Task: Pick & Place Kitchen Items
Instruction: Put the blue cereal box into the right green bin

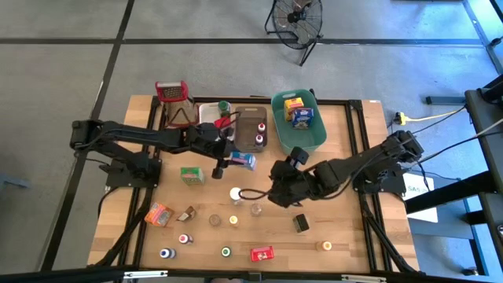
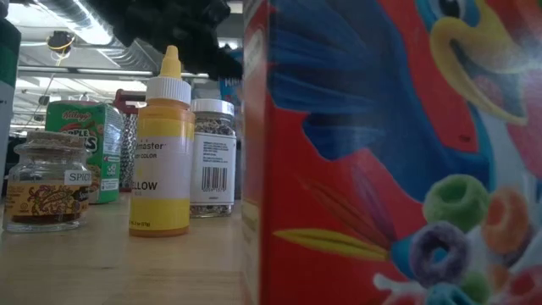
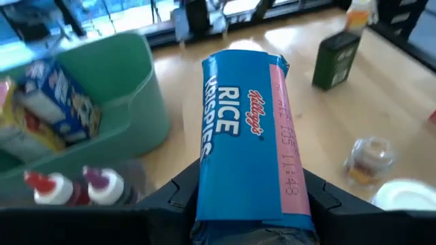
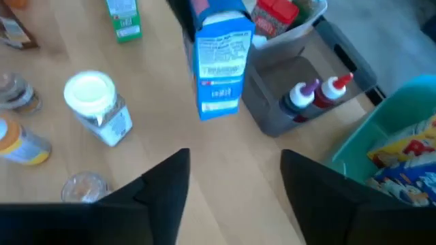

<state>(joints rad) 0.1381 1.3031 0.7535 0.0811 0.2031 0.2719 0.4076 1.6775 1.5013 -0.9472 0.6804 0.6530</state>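
Note:
My left gripper (image 1: 230, 162) is shut on a blue Rice Krispies box (image 3: 245, 129), above the table's middle, near the brown bin (image 1: 251, 130). The box also shows in the right wrist view (image 4: 219, 64). My right gripper (image 1: 275, 192) is open and empty over bare wood to the right of the box, its fingers (image 4: 163, 184) apart. A white-capped jar (image 1: 236, 192) stands on its base just near of the box. A green box (image 1: 191, 174), an orange box (image 1: 159, 214), a dark box (image 1: 301, 223) and several small bottles stand on the near half of the table. My left gripper pinches the blue box between its two fingers (image 3: 182, 194), on the box's two opposite sides at the end nearest the wrist (image 3: 204, 204). The box runs on along the fingers. In the right wrist view it hangs below the gripper, and looks clear of the table.
A teal bin (image 1: 313, 140) with boxes, a brown bin with two bottles, and a white bin (image 1: 209, 112) stand along the far edge, with a red-handled grater (image 1: 170, 93) at their left. In the low view a red cereal box (image 2: 381, 169) stands close, beside a yellow bottle (image 2: 161, 152).

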